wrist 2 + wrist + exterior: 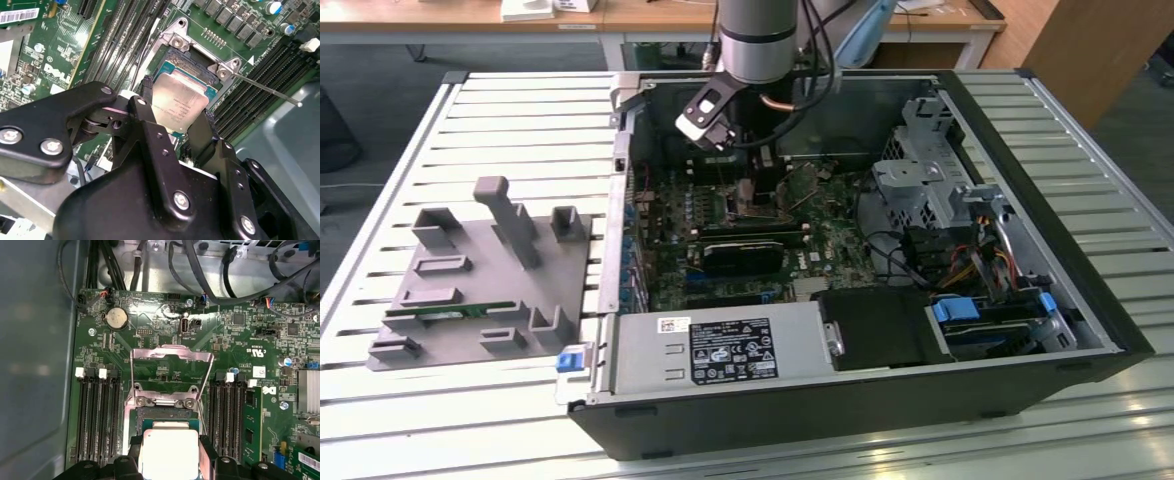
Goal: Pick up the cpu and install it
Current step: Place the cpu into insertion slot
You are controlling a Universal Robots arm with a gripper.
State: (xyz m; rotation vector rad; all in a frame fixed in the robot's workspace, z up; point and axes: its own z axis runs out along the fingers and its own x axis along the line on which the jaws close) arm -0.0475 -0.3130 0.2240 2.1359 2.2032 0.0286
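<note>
Over the socket [167,413], cpu [181,100] between gripper [178,106] fingers.

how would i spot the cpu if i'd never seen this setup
Look inside the open black computer case at the green motherboard, between its banks of long black memory slots. There the black fingers grip the cpu, the only flat square chip with a dull silver metal top.

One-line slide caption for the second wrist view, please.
Wrist close-up: gripper holds the cpu over the open socket of the green motherboard.
</note>
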